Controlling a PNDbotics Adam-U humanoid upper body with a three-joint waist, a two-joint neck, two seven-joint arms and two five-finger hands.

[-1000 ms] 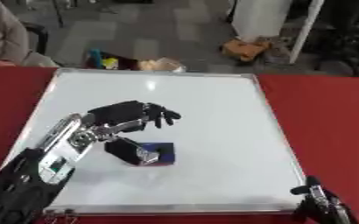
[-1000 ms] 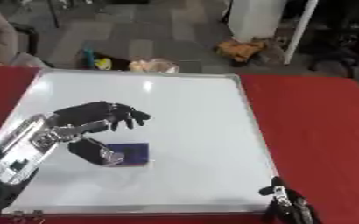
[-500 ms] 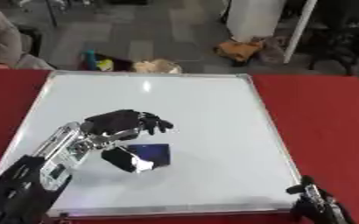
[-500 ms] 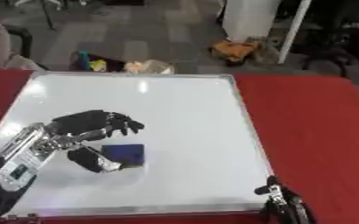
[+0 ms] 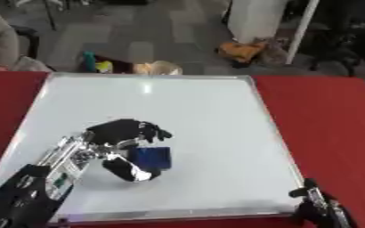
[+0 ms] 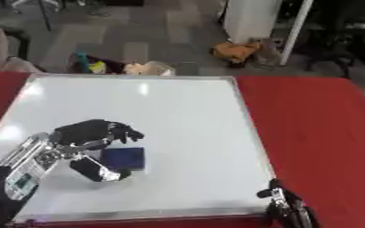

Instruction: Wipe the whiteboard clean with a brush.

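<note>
Red counter (image 5: 326, 116) carries one whiteboard (image 5: 193, 111), its long axis running left to right. One blue brush (image 5: 151, 158) lies flat on the near-left part of the board, pinched between the curled fingers and thumb of the left hand (image 5: 123, 133), directly under the palm. Only fingertips of the right hand (image 6: 283, 205) show at the near right corner, well apart; I cannot tell their state.

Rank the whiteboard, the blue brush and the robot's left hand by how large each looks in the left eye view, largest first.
1. whiteboard
2. left hand, nearer the camera, so unsure
3. blue brush, partly covered by the hand
</note>
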